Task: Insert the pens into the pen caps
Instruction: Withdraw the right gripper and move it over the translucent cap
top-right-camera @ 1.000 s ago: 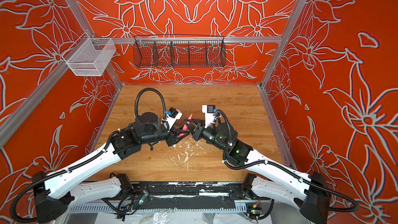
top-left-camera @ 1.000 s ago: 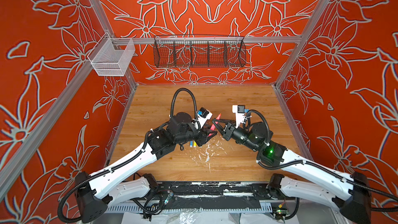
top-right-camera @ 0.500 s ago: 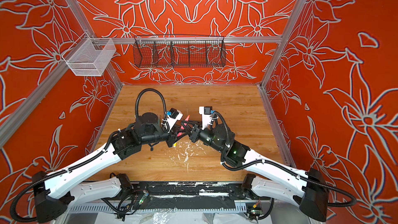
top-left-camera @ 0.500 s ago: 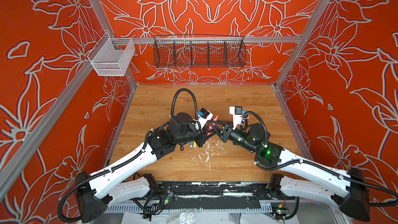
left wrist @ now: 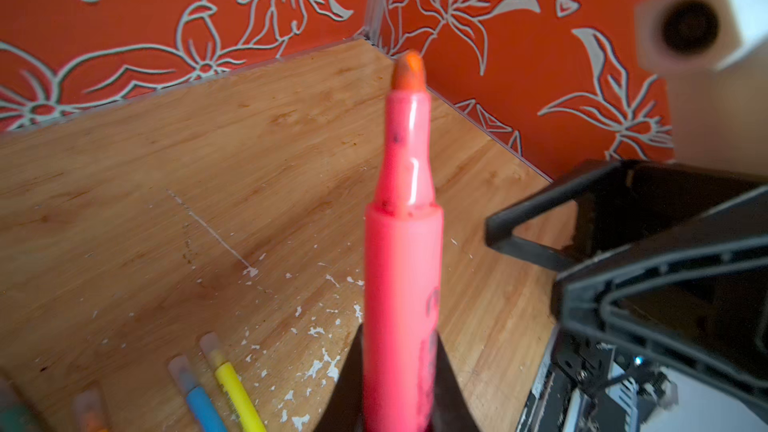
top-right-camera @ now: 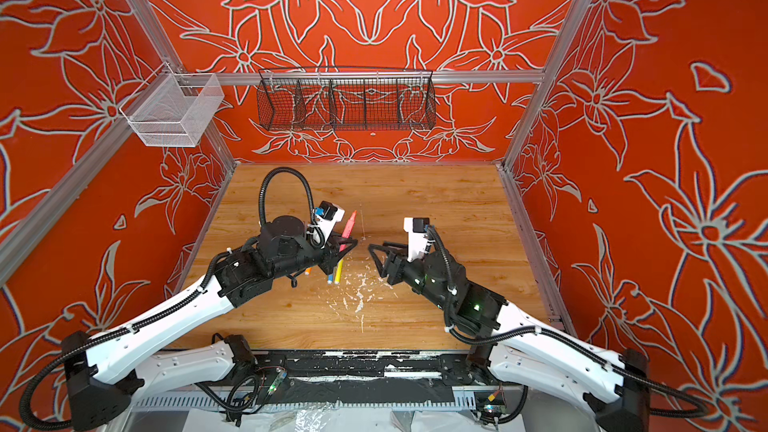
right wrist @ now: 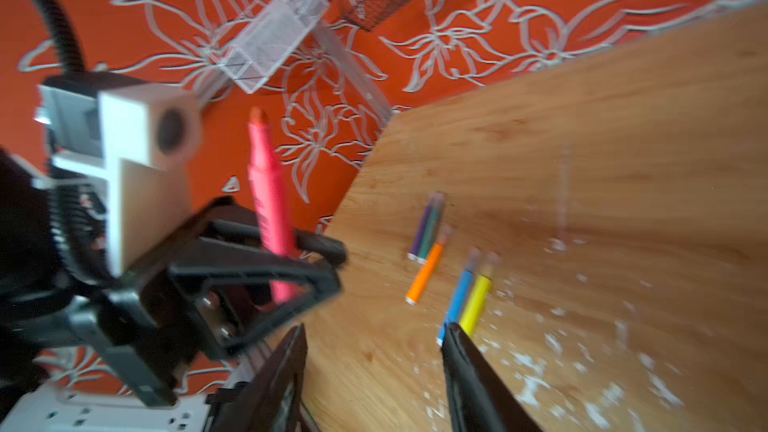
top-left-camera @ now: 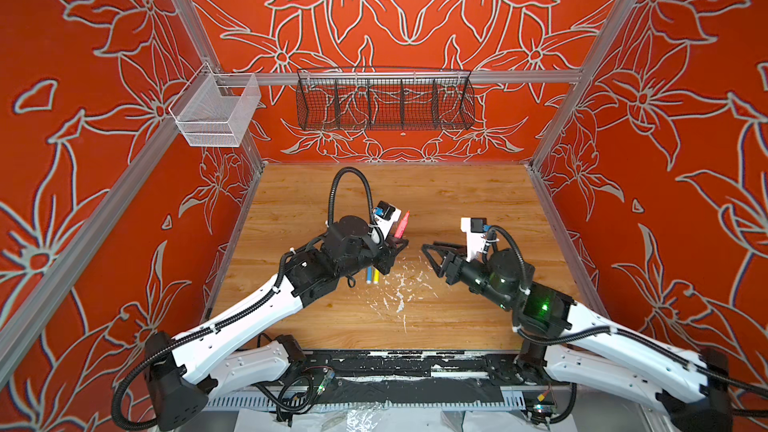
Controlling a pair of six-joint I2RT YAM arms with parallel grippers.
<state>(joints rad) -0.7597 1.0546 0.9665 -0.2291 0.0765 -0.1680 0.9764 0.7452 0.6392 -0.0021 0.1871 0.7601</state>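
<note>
My left gripper (top-left-camera: 398,243) (left wrist: 401,334) is shut on the pink-red pen (top-left-camera: 402,224) (left wrist: 403,268), held clear of the table with its tip pointing up and away. No pen cap covers that tip. My right gripper (top-left-camera: 430,249) (right wrist: 376,328) stands open and empty a short way to the right of the pen. The yellow pen (top-left-camera: 375,276) (right wrist: 476,299) and blue pen (top-left-camera: 369,275) (right wrist: 459,297) lie side by side under the left gripper. In the right wrist view the orange (right wrist: 424,278), green (right wrist: 430,234) and purple (right wrist: 420,234) pens lie beyond them.
White paint flecks (top-left-camera: 399,288) speckle the wooden table (top-left-camera: 457,201) between the arms. A black wire basket (top-left-camera: 384,103) hangs on the back wall and a white mesh basket (top-left-camera: 214,116) at the back left corner. Orange walls close in three sides.
My right gripper has opened and drawn back to the right, away from the pink-red pen. My left gripper has just closed and keeps its hold on the pen.
</note>
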